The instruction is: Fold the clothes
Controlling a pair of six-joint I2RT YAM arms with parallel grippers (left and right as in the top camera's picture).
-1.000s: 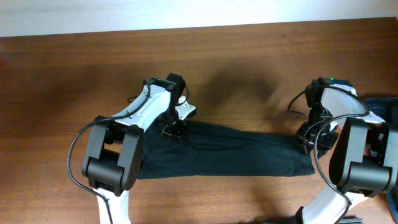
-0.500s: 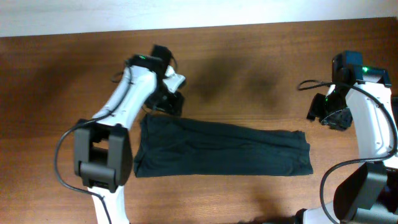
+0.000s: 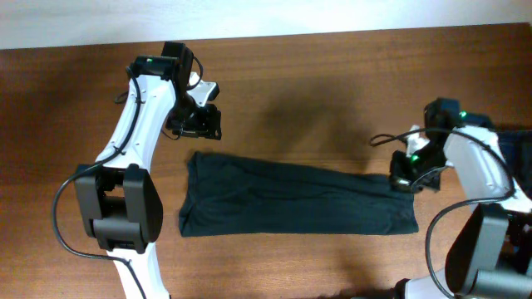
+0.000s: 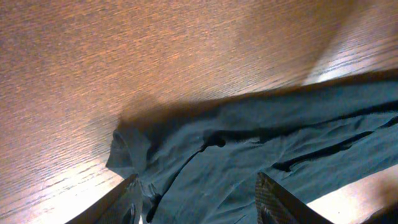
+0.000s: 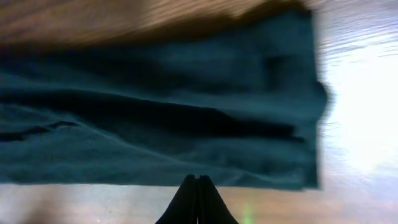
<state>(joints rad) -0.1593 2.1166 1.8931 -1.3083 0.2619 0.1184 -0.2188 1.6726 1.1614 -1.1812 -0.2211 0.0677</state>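
Observation:
The black T-shirt (image 3: pixel 299 199) lies flat on the table, folded into a long strip running left to right. My left gripper (image 3: pixel 199 124) hovers just beyond the shirt's far left corner. In the left wrist view it (image 4: pixel 202 205) is open and empty, with the shirt's rumpled end (image 4: pixel 249 149) below its fingers. My right gripper (image 3: pixel 405 178) is at the shirt's far right corner. In the right wrist view its fingers (image 5: pixel 198 185) are pressed shut with nothing between them, their tips at the edge of the shirt (image 5: pixel 161 124). No logo shows.
The brown wooden table (image 3: pixel 332 91) carries the shirt. A white wall strip (image 3: pixel 83 21) runs along its far edge. A dark blue garment (image 3: pixel 511 139) peeks in at the right edge behind my right arm.
My left gripper left the shirt's far edge, and the shirt now lies flatter. My left gripper moved away to the upper left. My right gripper lifted off to the right, then came back to the right corner.

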